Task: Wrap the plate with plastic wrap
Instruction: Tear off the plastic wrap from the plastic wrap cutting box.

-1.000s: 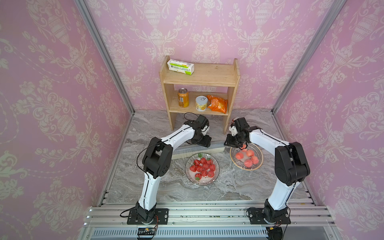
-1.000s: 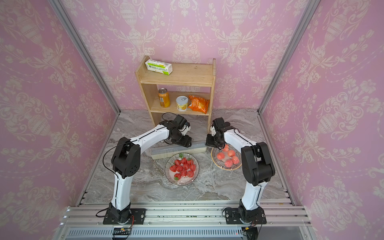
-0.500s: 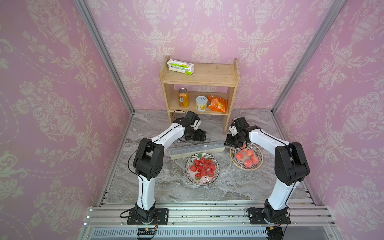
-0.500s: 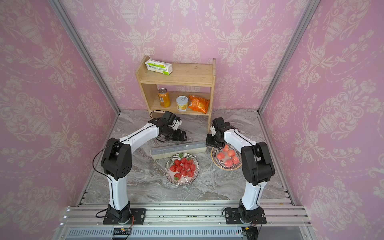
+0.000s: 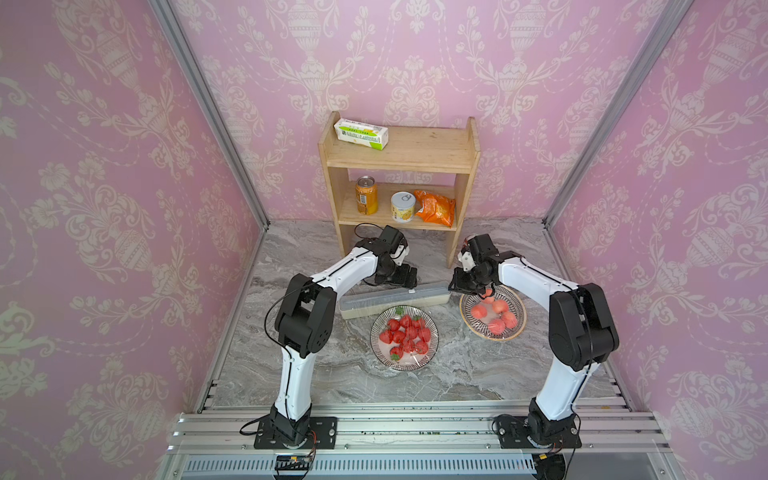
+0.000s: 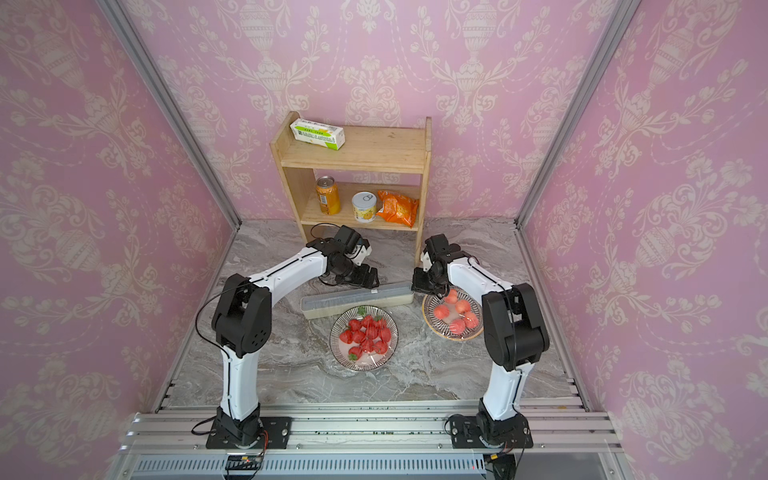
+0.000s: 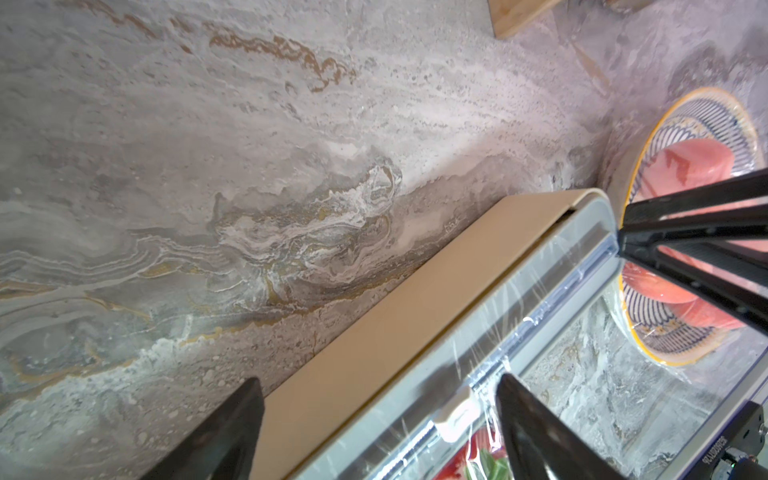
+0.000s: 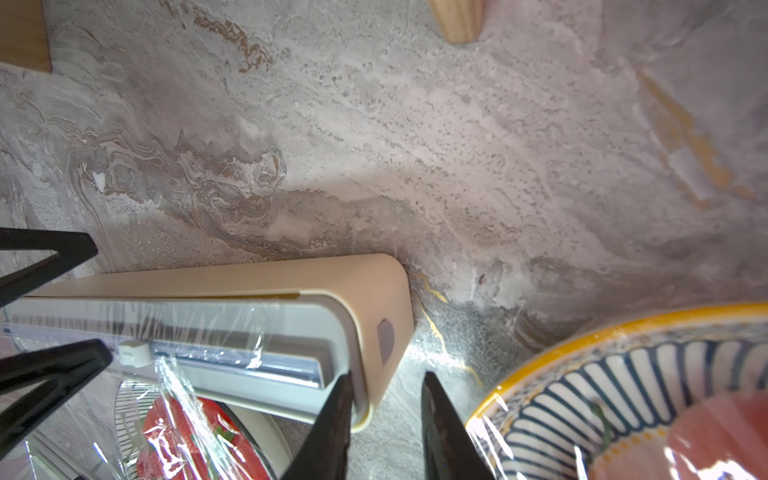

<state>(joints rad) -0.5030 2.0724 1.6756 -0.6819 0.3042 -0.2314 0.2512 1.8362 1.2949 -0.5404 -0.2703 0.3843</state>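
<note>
Marble bench (image 5: 457, 374) under pink walls. Cream dispenser box (image 5: 395, 298) of plastic wrap just behind strawberry plate (image 5: 409, 365); film (image 8: 178, 395) thin, probably clingy and easily torn. Wide left jaws over box; narrow right jaws at its end, seemingly empty. Best pinched at loose edge.

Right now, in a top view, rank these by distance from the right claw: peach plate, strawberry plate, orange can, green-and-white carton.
1. Peach plate, beside the right claw.
2. Strawberry plate, mid-table.
3. Orange can, lower shelf.
4. Green-and-white carton, shelf top.
</note>
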